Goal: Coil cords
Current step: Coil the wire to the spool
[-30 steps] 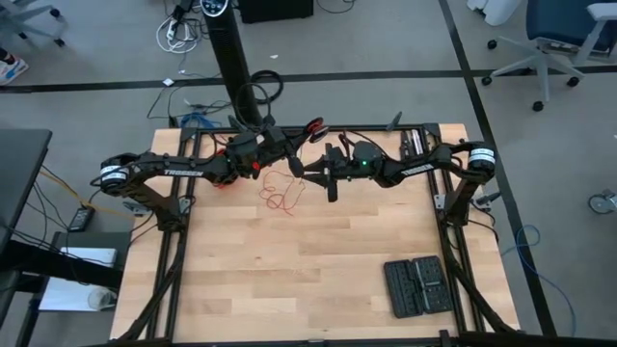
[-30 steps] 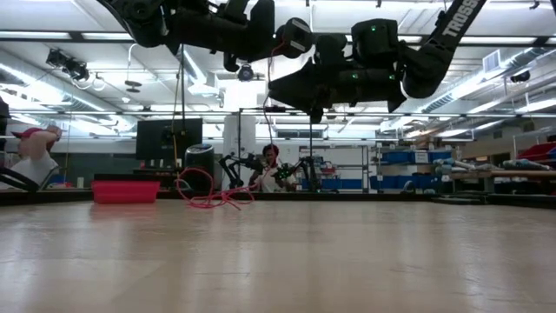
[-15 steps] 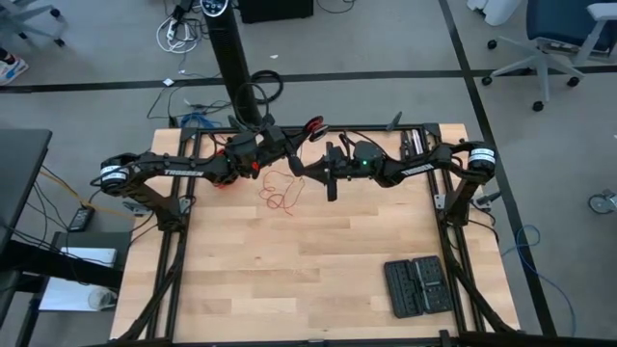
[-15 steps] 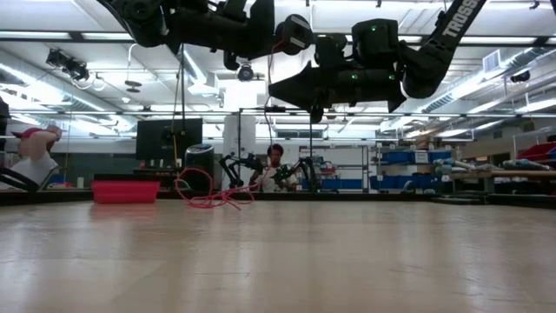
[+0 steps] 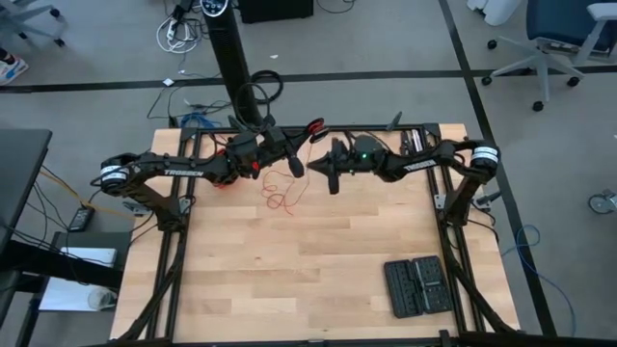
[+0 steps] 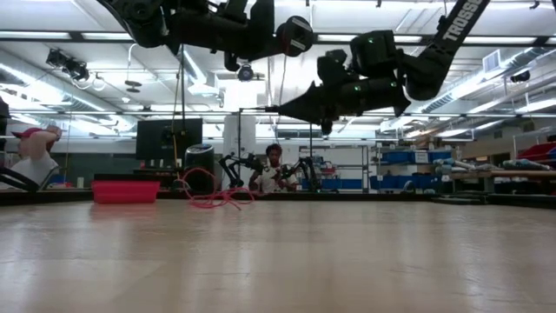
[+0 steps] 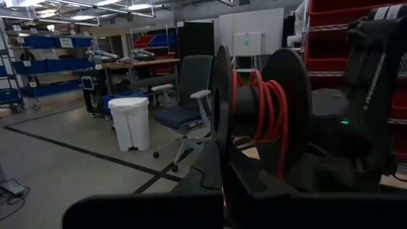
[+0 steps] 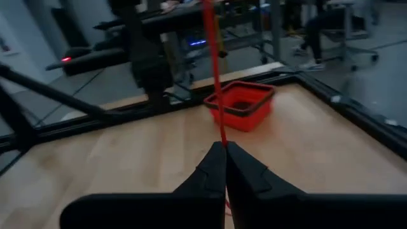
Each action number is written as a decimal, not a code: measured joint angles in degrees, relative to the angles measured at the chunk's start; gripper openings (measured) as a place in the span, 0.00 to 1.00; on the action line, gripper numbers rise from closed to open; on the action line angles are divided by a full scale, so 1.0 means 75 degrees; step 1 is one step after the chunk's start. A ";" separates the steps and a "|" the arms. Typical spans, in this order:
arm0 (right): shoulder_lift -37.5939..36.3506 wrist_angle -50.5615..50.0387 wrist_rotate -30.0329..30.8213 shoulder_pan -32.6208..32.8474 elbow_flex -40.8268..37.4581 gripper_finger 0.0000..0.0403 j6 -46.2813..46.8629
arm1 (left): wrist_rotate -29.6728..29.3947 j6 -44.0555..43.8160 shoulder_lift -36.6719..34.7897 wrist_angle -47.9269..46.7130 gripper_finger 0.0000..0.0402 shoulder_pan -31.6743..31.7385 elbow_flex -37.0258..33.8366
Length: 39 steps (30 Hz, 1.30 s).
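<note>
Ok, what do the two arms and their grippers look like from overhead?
Both arms are dark with white TROSSEN lettering and a white band at each shoulder. The left gripper shows red near its wrist; the right gripper has tapered black fingers and a green light behind them.

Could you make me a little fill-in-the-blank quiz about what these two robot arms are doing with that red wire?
1. The right end effector is shut on the thin ____ wire.
2. The left end effector holds a dark ____ wound with wire.
3. The wire's loose loops lie on the wooden ____.

Missing words: red; spool; table
</note>
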 joint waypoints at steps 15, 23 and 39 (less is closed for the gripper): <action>-0.2395 -0.1075 0.0013 -0.1814 -0.1137 0.00 -0.0504 | 0.0746 -0.0047 -0.0423 -0.1725 0.00 0.0000 0.0006; -0.3470 -0.2808 0.0409 -0.1527 -0.0526 0.00 -0.1269 | 0.0038 0.0280 -0.0262 -0.2891 0.00 0.0006 0.0000; -0.2439 -0.2565 0.0988 0.0198 0.0600 0.00 -0.1784 | -0.1444 0.0973 -0.0239 -0.2479 0.00 -0.0003 0.0006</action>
